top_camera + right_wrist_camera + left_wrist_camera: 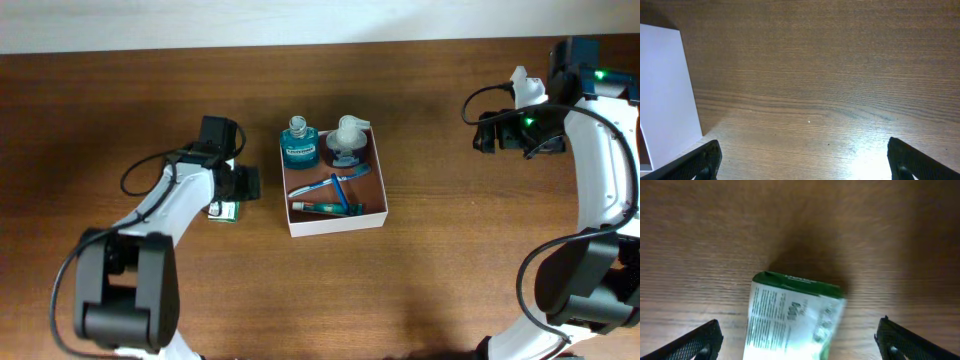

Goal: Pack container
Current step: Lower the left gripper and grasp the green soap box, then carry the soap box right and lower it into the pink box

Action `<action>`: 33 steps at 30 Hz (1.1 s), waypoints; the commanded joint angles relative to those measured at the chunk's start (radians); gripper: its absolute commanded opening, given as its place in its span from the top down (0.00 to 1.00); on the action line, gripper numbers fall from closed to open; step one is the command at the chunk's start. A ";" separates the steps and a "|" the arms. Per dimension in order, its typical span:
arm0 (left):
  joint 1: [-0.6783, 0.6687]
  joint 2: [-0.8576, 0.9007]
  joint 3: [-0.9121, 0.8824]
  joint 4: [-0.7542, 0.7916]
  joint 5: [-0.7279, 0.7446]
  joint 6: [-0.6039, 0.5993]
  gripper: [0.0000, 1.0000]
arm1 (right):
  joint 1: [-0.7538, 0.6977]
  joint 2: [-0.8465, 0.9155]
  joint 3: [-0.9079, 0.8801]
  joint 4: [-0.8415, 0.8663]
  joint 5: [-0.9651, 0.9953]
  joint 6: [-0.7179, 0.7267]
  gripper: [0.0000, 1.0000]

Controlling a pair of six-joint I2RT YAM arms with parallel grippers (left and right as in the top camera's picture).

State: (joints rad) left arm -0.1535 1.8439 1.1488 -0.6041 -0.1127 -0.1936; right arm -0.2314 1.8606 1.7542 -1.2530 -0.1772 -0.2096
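Note:
The container (336, 222), a shallow white-walled square box with a reddish-brown inside, sits at the table's middle. It holds a blue mouthwash bottle (298, 142), a white pump bottle (347, 139), a blue toothbrush (328, 184) and a toothpaste tube (322, 206). A small green-white packet (227, 210) lies on the table left of the box. In the left wrist view the packet (792, 317) lies between the open fingers of my left gripper (799, 345). My right gripper (802, 160) is open and empty over bare wood at the far right; the box's white wall (665, 95) shows at its left.
The wooden table (430, 260) spreads all round the box. The left arm (170, 200) reaches in from the lower left. The right arm (600, 160) runs along the right edge. A pale wall strip lies along the table's far edge.

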 commanded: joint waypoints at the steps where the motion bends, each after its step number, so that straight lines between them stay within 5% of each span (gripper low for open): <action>1: 0.013 0.066 -0.006 0.007 0.005 0.054 0.01 | -0.006 -0.021 0.011 0.000 0.006 0.006 0.02; 4: 0.013 0.071 -0.006 0.008 0.011 0.054 0.10 | -0.006 -0.021 0.011 0.000 0.006 0.006 0.02; 7: 0.013 0.071 -0.005 0.007 0.011 0.053 0.47 | -0.006 -0.021 0.011 0.000 0.006 0.006 0.02; 11: 0.013 0.071 -0.005 0.006 0.012 0.053 0.74 | -0.006 -0.021 0.011 0.000 0.006 0.005 0.02; 17: 0.013 0.069 0.005 -0.003 0.012 0.053 0.82 | -0.006 -0.021 0.011 0.000 0.006 0.006 0.02; 20: 0.013 0.057 0.040 -0.066 0.011 0.053 0.94 | -0.006 -0.021 0.011 0.000 0.006 0.006 0.01; 26: 0.010 -0.056 0.211 -0.244 0.029 0.053 0.95 | -0.006 -0.021 0.011 0.000 0.006 0.006 0.01; 33: -0.039 -0.249 0.298 -0.224 0.278 0.053 0.94 | -0.006 -0.021 0.011 0.000 0.006 0.006 0.01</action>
State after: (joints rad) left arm -0.1562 1.7172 1.4075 -0.8467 0.0143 -0.1493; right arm -0.2314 1.8606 1.7542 -1.2530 -0.1772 -0.2092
